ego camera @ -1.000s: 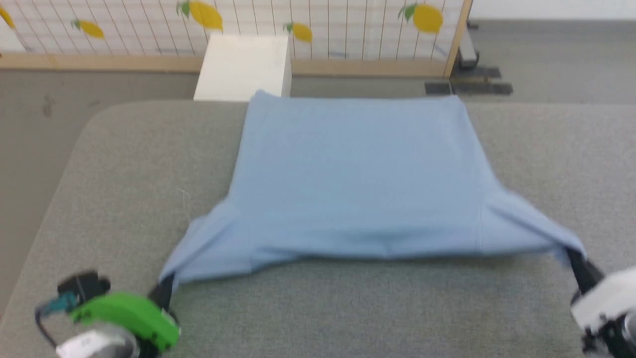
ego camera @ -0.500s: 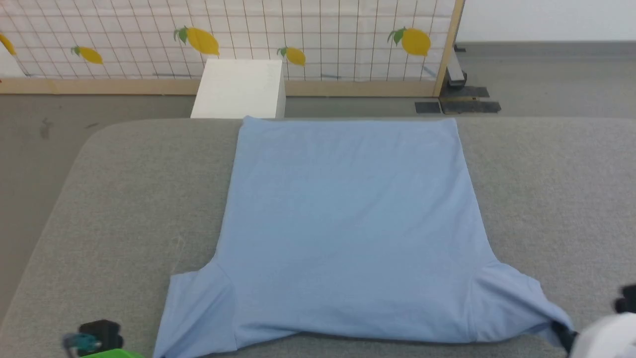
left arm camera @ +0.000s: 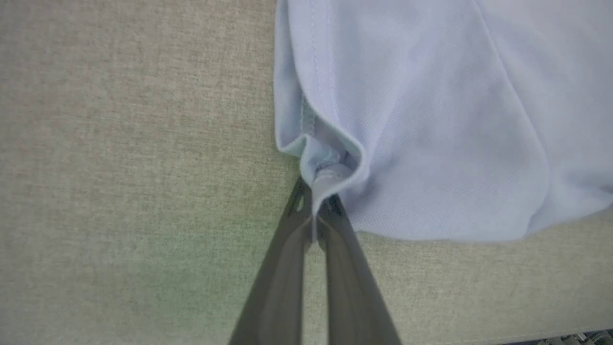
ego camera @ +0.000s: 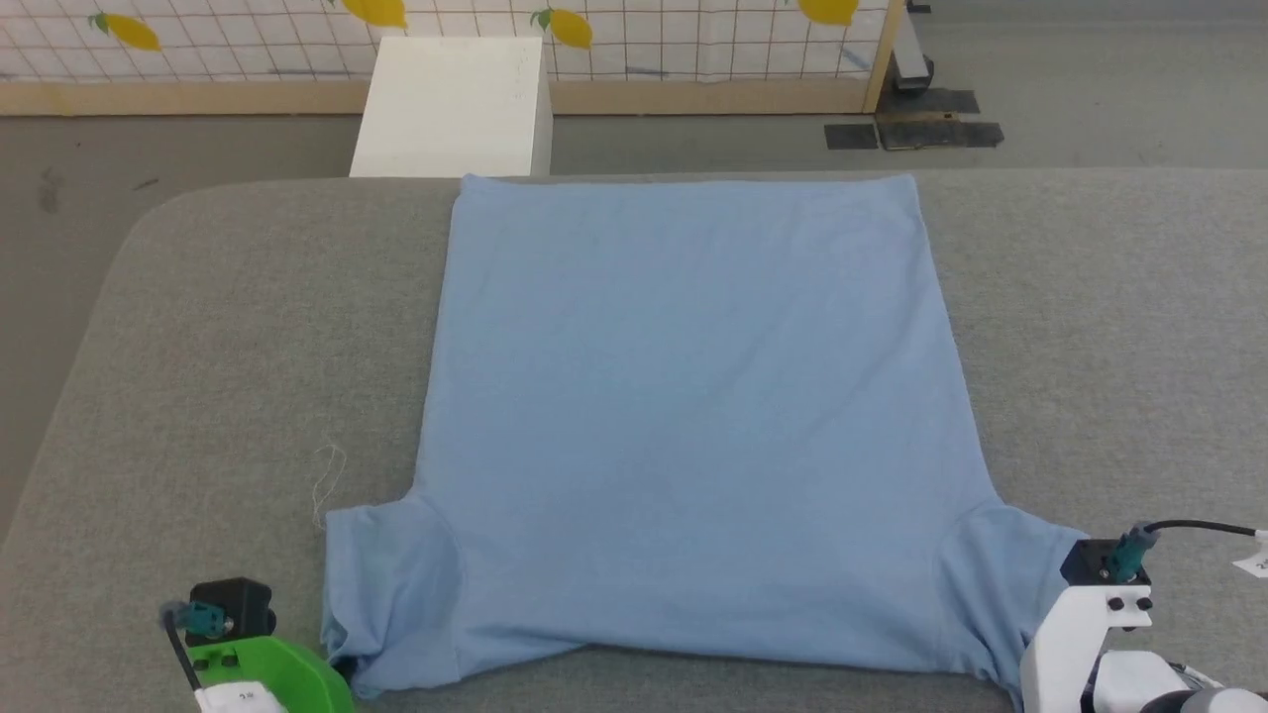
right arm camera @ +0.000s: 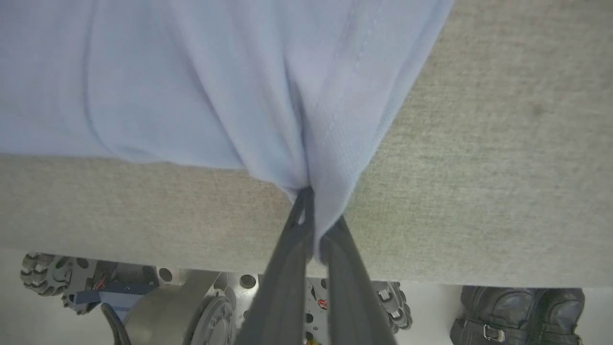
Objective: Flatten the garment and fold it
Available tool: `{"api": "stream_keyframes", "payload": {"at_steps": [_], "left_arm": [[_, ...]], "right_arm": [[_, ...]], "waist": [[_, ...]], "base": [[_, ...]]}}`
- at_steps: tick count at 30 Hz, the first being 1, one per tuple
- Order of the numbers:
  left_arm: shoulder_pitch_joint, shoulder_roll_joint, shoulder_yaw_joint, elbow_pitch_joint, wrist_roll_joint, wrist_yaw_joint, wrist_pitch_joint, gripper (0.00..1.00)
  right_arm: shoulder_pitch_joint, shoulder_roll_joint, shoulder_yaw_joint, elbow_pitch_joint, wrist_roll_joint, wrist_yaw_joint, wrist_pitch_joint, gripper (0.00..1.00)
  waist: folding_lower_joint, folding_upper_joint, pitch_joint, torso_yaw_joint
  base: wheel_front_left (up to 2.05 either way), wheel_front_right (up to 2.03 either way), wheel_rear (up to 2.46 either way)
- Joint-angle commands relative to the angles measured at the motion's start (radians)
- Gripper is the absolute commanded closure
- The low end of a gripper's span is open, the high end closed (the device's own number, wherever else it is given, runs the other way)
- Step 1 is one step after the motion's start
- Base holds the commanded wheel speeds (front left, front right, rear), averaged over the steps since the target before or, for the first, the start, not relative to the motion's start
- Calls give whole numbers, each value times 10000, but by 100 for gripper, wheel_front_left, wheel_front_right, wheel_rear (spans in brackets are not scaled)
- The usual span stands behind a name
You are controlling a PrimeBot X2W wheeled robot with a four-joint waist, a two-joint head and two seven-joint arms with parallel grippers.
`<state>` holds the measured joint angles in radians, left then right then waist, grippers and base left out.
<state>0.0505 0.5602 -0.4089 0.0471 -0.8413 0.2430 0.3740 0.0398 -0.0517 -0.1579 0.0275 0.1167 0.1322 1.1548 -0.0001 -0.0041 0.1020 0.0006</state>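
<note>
Item: garment (ego camera: 684, 416), light blue, short-sleeved, is lying spread flat and largely smooth on the grey padded table (ego camera: 218, 347), its straight hem reaching the table's far edge and both sleeves fanning outward at the near edge. Left gripper (left arm camera: 316, 196) is pinching the near corner of the left sleeve; its two dark fingers are pressing together with a small bunched fold of hem cloth caught between the tips, the sleeve edge curling over just above them. Right gripper (right arm camera: 311, 211) is clamping the near corner of the right sleeve; its fingers are likewise closing tight on the fabric, which is gathering into long creases running away from the tips. Both held corners are sitting low against the table surface near its front edge. Loose pale thread (ego camera: 327, 480) is lying on the table just beside the left sleeve. White box (ego camera: 451, 104) is standing on the floor just beyond the table's far edge, in front of a lemon-print screen (ego camera: 693, 30). Below the table's front edge, the right wrist view is showing the wheeled base (right arm camera: 43, 273) and a pair of dark buckled boots (right arm camera: 522, 311).
</note>
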Motion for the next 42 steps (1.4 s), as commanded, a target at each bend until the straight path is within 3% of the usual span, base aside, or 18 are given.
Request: {"api": "stream_keyframes", "payload": {"at_steps": [1,3,4,5,14,15,16,18,25,31,37,42], "left_arm": [[-167,-47,61,20,-55,-41,-88,100],[-191,-96,150,24,-124,-32,-183,100],[-189,-101,176,30,-141,-21,-205,100],[-180,-95,194,33,-145,-6,-221,100],[167,-124,417,-179,-272,274,-433,100],[233,-111,442,-221,-290,305,-446,100],[387,-68,528,-371,-322,368,-525,100],[463,-47,574,-468,-321,401,-597,100],[533,-53,789,-680,-258,394,-1101,100],[201,86,940,-959,-54,-16,-1707,100],[-34,183,1138,-1544,-20,-386,-2202,100],[-50,261,1415,-2098,-246,-587,-2406,100]], "right_arm": [[-12,-33,67,145,-55,-15,203,100],[-1,-54,85,134,-2,-15,324,100],[-7,-81,106,87,49,-15,331,63],[-22,-88,66,0,161,-15,314,0],[-241,-80,-1030,-2218,1706,-15,-95,0],[-340,-71,-1196,-2552,1809,-15,-326,0],[-824,-60,-1507,-3226,1870,-15,-1532,0],[-1206,-60,-1620,-3316,1794,-15,-2682,0],[-2078,-402,-1107,-2121,1852,-15,-5751,0],[-3423,-1042,-534,-529,1481,-15,-7446,0],[-5430,-1370,-507,728,818,-15,-7726,0],[-7286,-1510,-778,1419,40,-15,-7052,0]], "waist": [[1,41,50,62],[1,41,37,55],[1,41,19,37],[1,41,-23,10],[1,41,-466,-232],[1,41,-498,-267],[1,41,-501,-351],[1,41,-502,-370],[1,41,-234,-260],[1,41,691,87],[1,41,2149,602],[1,41,3514,1063]], "base": [[0,0,0],[0,0,0],[0,0,0],[0,0,0],[0,0,0],[0,0,0],[0,0,0],[0,0,0],[0,0,0],[0,0,0],[0,0,0],[0,0,0]]}}
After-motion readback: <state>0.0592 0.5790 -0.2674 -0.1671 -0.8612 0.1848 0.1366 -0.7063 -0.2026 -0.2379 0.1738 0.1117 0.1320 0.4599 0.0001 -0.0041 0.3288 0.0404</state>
